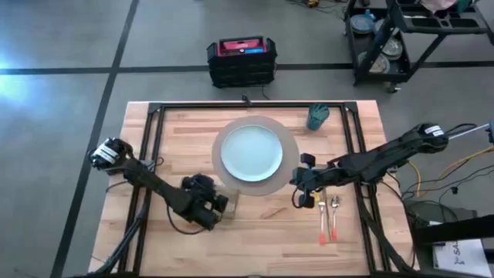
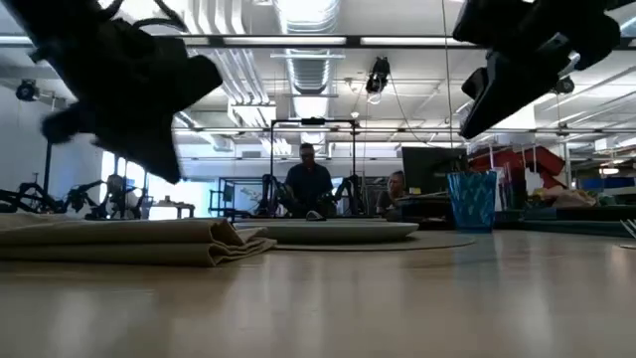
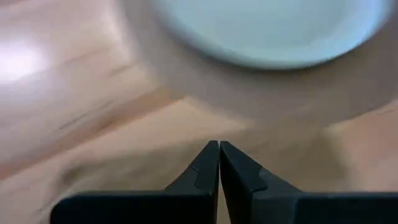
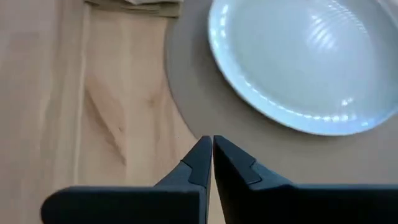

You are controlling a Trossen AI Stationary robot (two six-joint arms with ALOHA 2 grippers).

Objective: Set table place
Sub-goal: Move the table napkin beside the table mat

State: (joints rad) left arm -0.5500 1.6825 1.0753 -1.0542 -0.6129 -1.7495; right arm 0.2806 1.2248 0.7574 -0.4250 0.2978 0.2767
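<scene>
You are working in a robotics lab or open workshop hall, not a home. Above your worktop (image 1: 262, 239) the low view shows an exposed industrial ceiling with silver ducts (image 2: 310, 75), long strip lights (image 2: 288, 41) and hanging cables. The floor (image 1: 62, 93) around the worktop is bare grey concrete crossed by dark lines. A black wheeled cart (image 1: 409, 38) loaded with dishes stands beyond the far right corner, and a black crate with a red top (image 1: 241, 60) sits on the floor just past the far edge. Well beyond the fingers, two people (image 2: 310, 184) sit among monitors (image 2: 429, 169) and other arm rigs (image 2: 60, 194).
</scene>
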